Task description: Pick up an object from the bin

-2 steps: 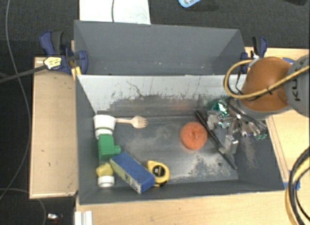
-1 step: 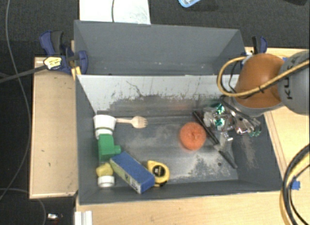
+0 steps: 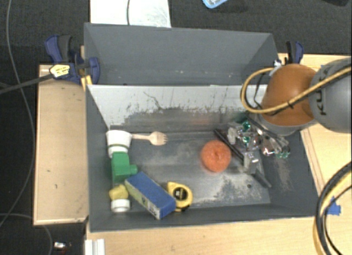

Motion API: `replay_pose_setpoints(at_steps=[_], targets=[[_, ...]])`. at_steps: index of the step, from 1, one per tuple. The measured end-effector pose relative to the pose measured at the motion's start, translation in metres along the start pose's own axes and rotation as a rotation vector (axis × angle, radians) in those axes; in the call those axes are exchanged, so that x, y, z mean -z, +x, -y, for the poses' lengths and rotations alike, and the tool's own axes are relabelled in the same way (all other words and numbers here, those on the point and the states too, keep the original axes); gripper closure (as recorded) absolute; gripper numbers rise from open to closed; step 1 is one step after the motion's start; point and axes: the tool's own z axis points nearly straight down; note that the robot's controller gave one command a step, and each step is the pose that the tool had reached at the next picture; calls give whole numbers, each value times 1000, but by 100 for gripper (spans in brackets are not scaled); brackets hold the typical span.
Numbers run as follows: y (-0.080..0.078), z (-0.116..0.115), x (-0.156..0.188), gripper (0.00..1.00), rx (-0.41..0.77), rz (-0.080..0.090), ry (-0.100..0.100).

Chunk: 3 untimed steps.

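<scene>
Nearest the front wall of the grey bin, at left, lie a small yellow and white piece, a blue box set on a slant, and a yellow tape measure touching the box's right end. Behind them, a green and white bottle lies along the left wall. Right of centre on the floor, an orange ball rests alone. The jaws are down near the floor just right of the ball, released and spread apart with nothing between them; the ball lies outside them. Farther back, a pale fork lies beside the bottle's white cap. The arm enters over the right wall.
</scene>
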Motion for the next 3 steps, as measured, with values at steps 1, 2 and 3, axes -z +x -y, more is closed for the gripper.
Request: replay_pose_setpoints(at_steps=[1,2,3], targets=[[-3,-2,0,0,-17,3,2],[10,-71,1,0,-215,12,3],[12,-80,0,0,-214,12,2]])
